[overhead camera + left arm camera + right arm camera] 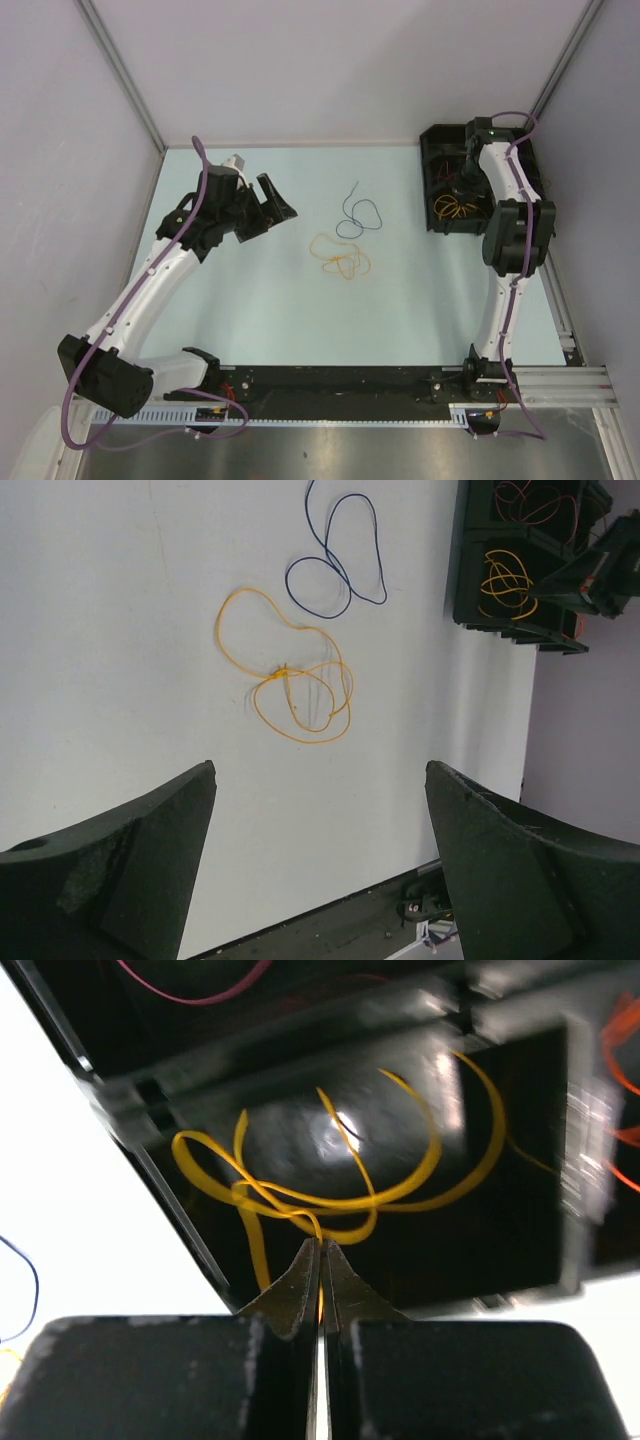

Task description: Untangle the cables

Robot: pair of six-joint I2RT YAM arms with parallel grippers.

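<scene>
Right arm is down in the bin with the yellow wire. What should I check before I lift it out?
1. Is the right pincer shut on the yellow cable? Ok.
2. Is the yellow cable free of other wires in the black bin? Cannot tell; it loops over itself.
3. Is the left pincer open and empty? Ok.
4. Is the orange cable untangled? Not ok, it is knotted on itself.
5. Is the blue cable apart from the orange cable? Ok, narrowly.
</scene>
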